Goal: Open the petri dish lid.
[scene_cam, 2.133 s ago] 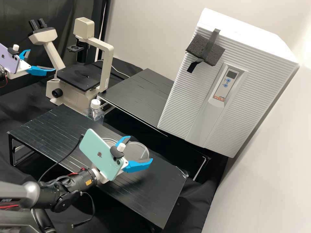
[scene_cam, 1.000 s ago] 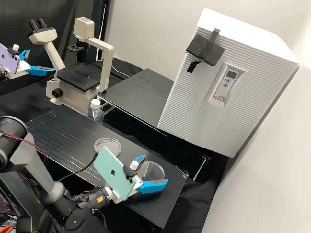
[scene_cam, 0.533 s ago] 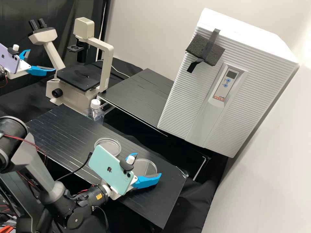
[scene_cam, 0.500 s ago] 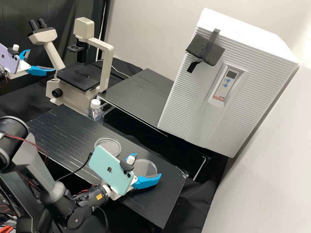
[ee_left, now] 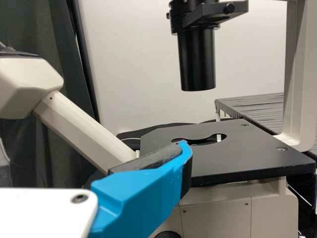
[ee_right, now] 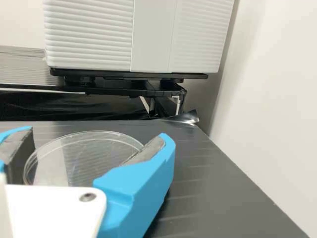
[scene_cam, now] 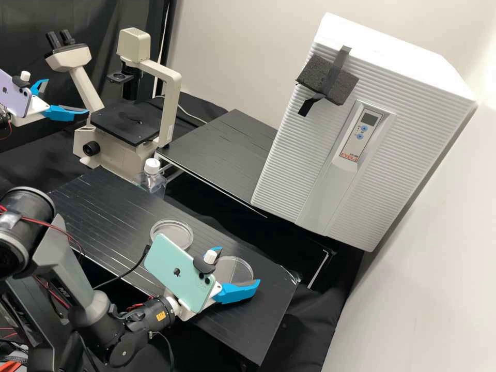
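A capped bottle [scene_cam: 152, 181] stands near a microscope [scene_cam: 114, 154], a white cabinet [scene_cam: 418, 129] apart

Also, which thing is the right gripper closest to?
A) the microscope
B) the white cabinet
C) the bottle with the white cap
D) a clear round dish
D: the right wrist view shows the clear round dish between the parted fingers of the right gripper.

lab | microscope [scene_cam: 128, 121] | capped bottle [scene_cam: 151, 181] | petri dishware [scene_cam: 173, 231] | white cabinet [scene_cam: 294, 175] with control panel [scene_cam: 363, 132]
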